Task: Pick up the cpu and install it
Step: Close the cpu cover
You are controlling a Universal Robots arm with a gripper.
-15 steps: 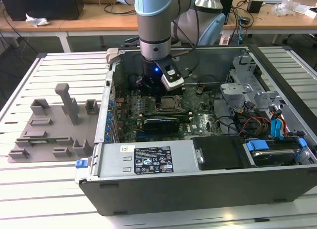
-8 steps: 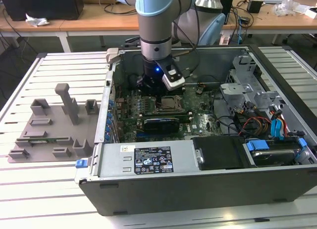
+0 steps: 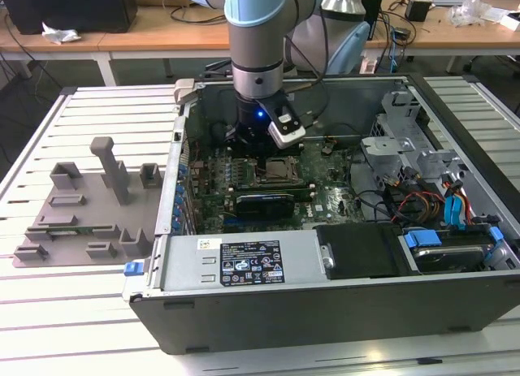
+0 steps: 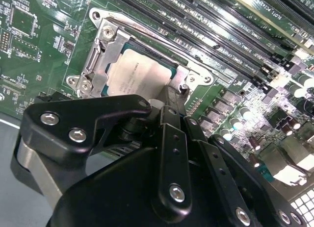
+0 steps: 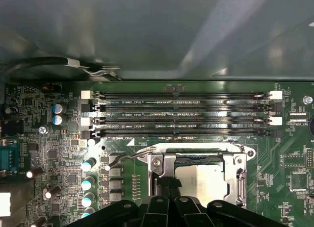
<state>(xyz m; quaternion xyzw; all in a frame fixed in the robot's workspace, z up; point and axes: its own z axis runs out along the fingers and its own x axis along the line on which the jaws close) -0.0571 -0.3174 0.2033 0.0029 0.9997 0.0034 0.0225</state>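
The cpu (image 4: 137, 75) (image 5: 201, 185) lies flat in the motherboard's socket, silvery top up, inside the metal socket frame (image 4: 105, 45) (image 5: 191, 156), whose load plate lies down around the cpu. My gripper (image 4: 171, 97) (image 5: 167, 184) is shut with nothing in it. Its black tips are down at the cpu's edge, by the socket frame's side. In the exterior view the gripper (image 3: 256, 144) reaches down into the open computer case just above the socket (image 3: 275, 169).
Several black memory slots (image 5: 181, 114) run beside the socket. A long black expansion card (image 3: 264, 204), the power supply (image 3: 244, 262), loose cables (image 3: 422, 205) and a drive (image 3: 455, 250) crowd the case. A grey fixture tray (image 3: 89, 205) lies on the slatted table at the exterior view's left.
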